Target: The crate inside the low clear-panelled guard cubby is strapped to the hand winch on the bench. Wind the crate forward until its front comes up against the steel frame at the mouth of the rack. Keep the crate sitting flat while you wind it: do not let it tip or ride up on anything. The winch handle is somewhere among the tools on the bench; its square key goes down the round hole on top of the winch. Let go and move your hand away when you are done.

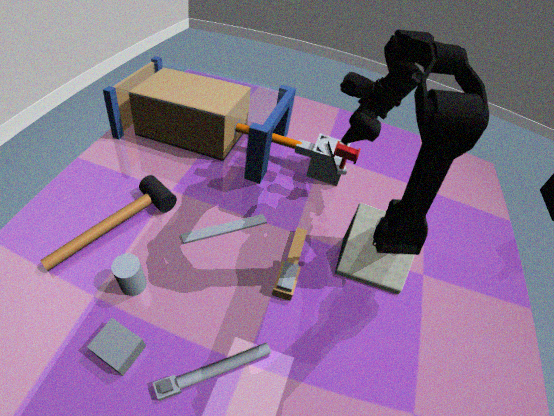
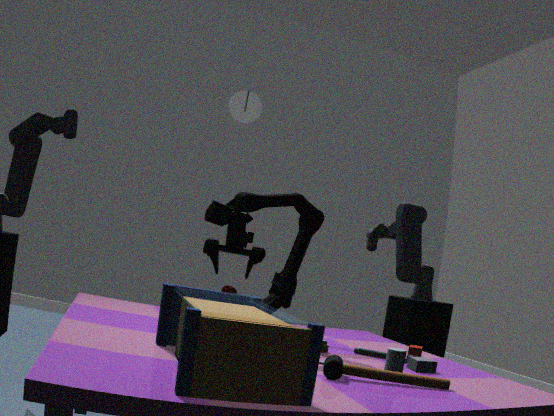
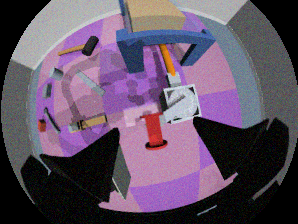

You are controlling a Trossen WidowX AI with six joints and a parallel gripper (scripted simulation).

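The tan crate point(image 1: 190, 110) point(image 2: 245, 350) point(image 3: 152, 10) sits flat inside the blue-posted cubby. A small gap shows between its front and the blue frame point(image 1: 270, 130) point(image 3: 133, 36) at the mouth. An orange strap point(image 1: 280, 140) point(image 3: 166, 63) runs from the crate through the frame to the grey winch point(image 1: 322, 165) point(image 3: 181, 104). The red handle point(image 1: 347, 152) point(image 2: 229, 289) point(image 3: 154, 132) is seated on the winch and sticks out to its right. My gripper point(image 1: 352, 135) point(image 2: 232, 272) point(image 3: 157, 125) hangs a little above the handle, wide open and empty.
On the bench lie a mallet point(image 1: 107, 225) point(image 2: 380, 372), a grey cylinder point(image 1: 128, 273), a flat grey bar point(image 1: 223, 228), a wood-and-grey block point(image 1: 290, 272), a grey square block point(image 1: 116, 345) and a long grey bar point(image 1: 212, 370). My arm's base plate point(image 1: 365, 265) sits right of the winch.
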